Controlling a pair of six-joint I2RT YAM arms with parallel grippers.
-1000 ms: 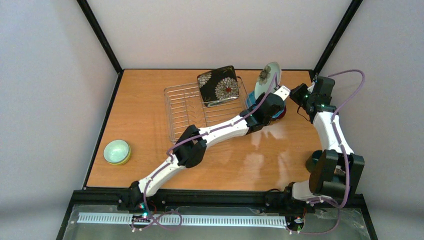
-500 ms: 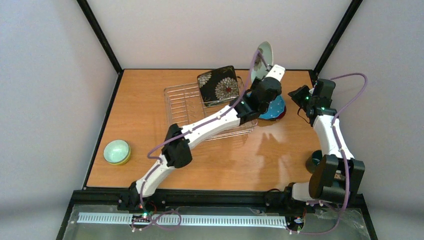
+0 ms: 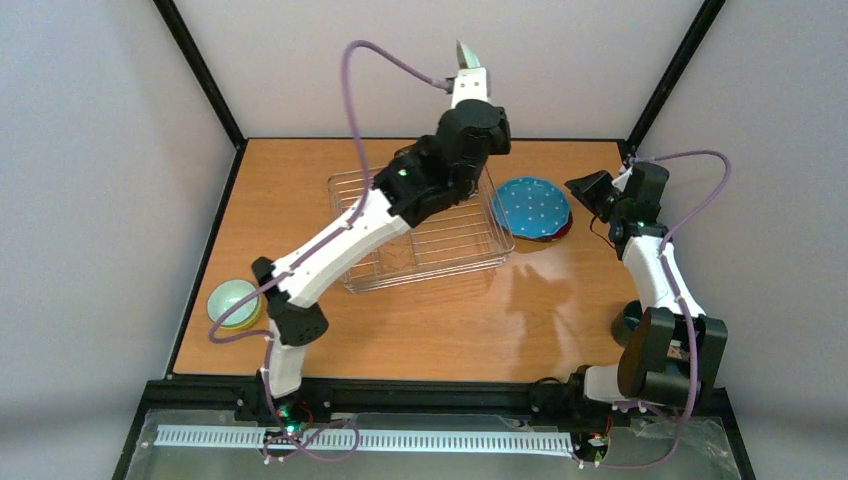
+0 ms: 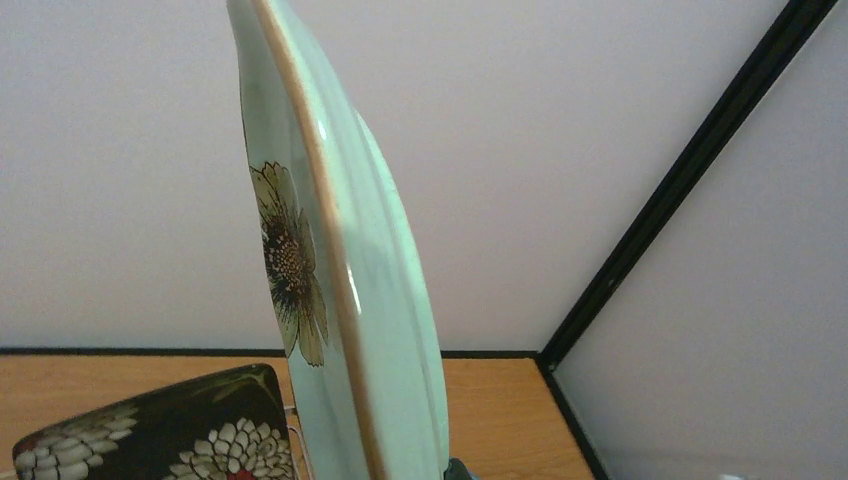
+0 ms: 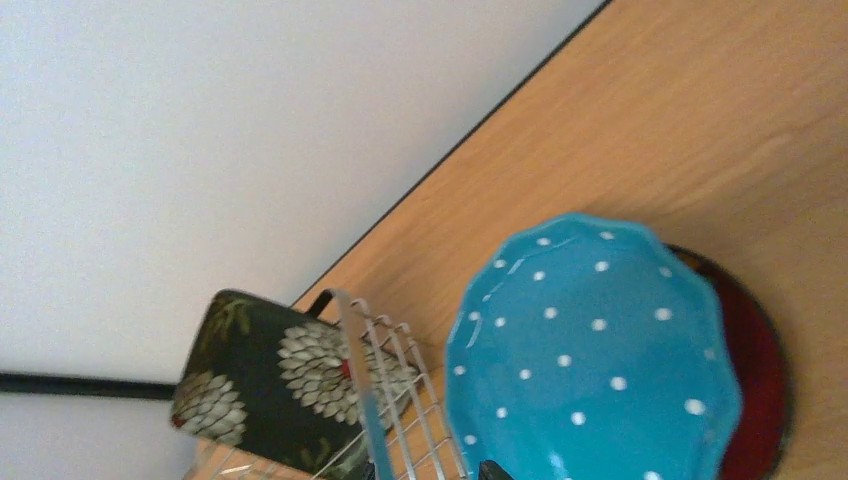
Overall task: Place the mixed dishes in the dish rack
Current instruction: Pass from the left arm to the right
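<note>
My left gripper [image 3: 468, 78] is raised high above the back of the dish rack [image 3: 440, 245], shut on the pale mint plate [image 3: 464, 52], which it holds upright and edge-on. The left wrist view shows the plate's flower face [image 4: 340, 280] and, below it, the black square floral plate [image 4: 180, 440] leaning in the rack. The blue dotted plate [image 3: 533, 207] lies on the small red floral plate [image 3: 566, 233] right of the rack. My right gripper [image 3: 588, 190] is open and empty just right of them. Its wrist view shows the blue plate [image 5: 600, 360], red plate [image 5: 755, 370], black plate [image 5: 270, 390] and rack wires [image 5: 400, 400].
A mint bowl [image 3: 233, 298] sits nested in the yellow-green bowl [image 3: 247, 318] at the table's left edge. The dark green mug [image 3: 626, 322] stands at the right edge, partly behind my right arm. The glass cup is out of view. Walls close the back and sides.
My left arm has lifted the mint plate up from beside the blue plate and swung it left, high over the rack's back. The blue plate is now uncovered. The right gripper barely moved.
</note>
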